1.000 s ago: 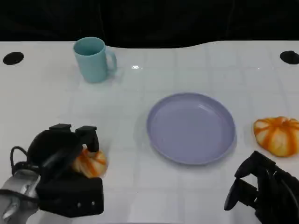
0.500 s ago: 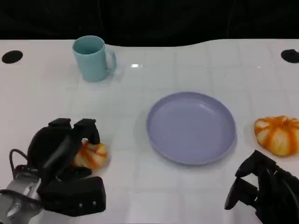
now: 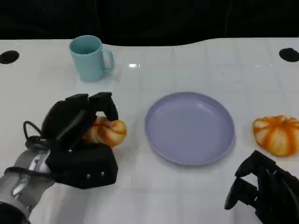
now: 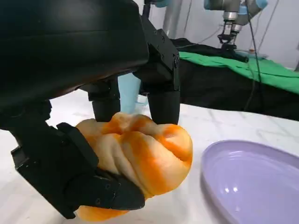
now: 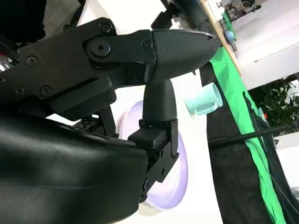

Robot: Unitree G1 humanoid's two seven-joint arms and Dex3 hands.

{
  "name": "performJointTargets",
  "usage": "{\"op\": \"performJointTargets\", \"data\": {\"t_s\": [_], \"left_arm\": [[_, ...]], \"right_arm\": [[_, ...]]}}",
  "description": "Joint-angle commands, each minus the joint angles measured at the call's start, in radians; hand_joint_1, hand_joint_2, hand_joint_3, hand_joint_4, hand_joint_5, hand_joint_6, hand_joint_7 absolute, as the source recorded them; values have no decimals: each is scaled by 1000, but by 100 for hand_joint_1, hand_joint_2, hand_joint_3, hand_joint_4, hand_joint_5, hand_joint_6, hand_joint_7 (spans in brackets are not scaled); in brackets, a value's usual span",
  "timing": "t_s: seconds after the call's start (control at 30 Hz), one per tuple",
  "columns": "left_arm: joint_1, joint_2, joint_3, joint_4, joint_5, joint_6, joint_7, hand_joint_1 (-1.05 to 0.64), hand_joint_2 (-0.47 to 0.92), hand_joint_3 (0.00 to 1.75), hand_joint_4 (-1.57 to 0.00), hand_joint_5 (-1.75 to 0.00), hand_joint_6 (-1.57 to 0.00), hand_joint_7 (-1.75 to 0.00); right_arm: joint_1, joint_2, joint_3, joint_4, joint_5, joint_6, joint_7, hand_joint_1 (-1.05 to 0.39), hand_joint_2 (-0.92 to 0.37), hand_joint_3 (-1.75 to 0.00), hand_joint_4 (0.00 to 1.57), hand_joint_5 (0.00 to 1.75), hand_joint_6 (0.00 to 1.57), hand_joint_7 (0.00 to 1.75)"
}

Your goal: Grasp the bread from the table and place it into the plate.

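A: Where was the bread (image 3: pixel 106 132) at that point?

B: In the left hand (image 3: pixel 79 140), left of the plate (image 3: pixel 189 127) and near it. The fingers (image 4: pixel 161 86) came over the top and the thumb closed under it; in the left wrist view it looked lifted clear of the table (image 3: pixel 196 60)

A: And the right hand (image 3: pixel 261 189)?

B: At the near right edge, fingers curled in with nothing in them. A second orange loaf (image 3: pixel 276 134) lay just beyond it, right of the plate and apart from it

A: What might have gone wrong from there?

B: I judged the hold loose, since much of the loaf bulged out past the fingers. A quick swing to the right could have let it roll out short of the plate, and a low carry could have knocked the near rim and pushed the plate away

A: What differed from the second before?

B: The left hand had sat nearer and further left, with the bread low against the table. Since then it had come up and moved right, toward the plate. The right hand, the plate and the blue mug (image 3: pixel 88 58) at the far left had not really moved
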Motion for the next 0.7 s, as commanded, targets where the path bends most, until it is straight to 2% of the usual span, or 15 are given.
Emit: {"op": "performJointTargets", "data": {"t_s": [0.03,0.2,0.4,0.7], "left_arm": [[-40,-17,10,-35,-17,27,-52,-21,52,111,-86,-175,-68,-175],[-86,-57,2,-12,-24,29,-86,-20,52,113,-87,-175,-69,-175],[-156,-98,-18,62,-8,-17,-62,-16,50,114,-88,-175,-70,-175],[-236,-173,-57,128,20,-35,-31,-16,47,124,-90,-175,-69,-175]], "right_arm": [[3,-6,-11,0,9,-11,5,-53,-92,-41,63,175,49,161],[2,-9,-7,1,6,-7,7,-53,-92,-41,62,175,49,160],[6,-11,-7,-8,12,6,6,-52,-92,-41,62,175,48,161],[13,-6,-3,-10,13,4,8,-52,-92,-40,60,175,45,162]]}}
